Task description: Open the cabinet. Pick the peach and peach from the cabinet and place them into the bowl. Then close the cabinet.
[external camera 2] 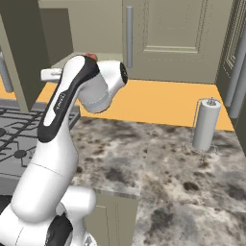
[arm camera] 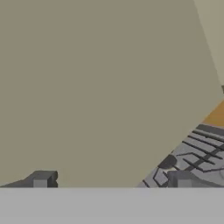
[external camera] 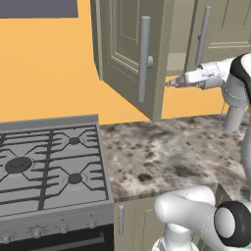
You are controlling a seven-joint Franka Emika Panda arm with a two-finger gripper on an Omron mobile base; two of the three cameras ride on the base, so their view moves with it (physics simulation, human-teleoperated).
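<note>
Your two base views look forward and down from behind, sharing the tabletop [external camera: 162, 157]; your hand view sits close against the cabinet [arm camera: 100, 87].

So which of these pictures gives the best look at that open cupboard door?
The left base view: the open door of the cabinet stands swung out over the counter, with its whole bar handle visible. The right base view catches just a dark edge of it at the left. The hand view shows a plain olive surface close up, probably the door.
</note>
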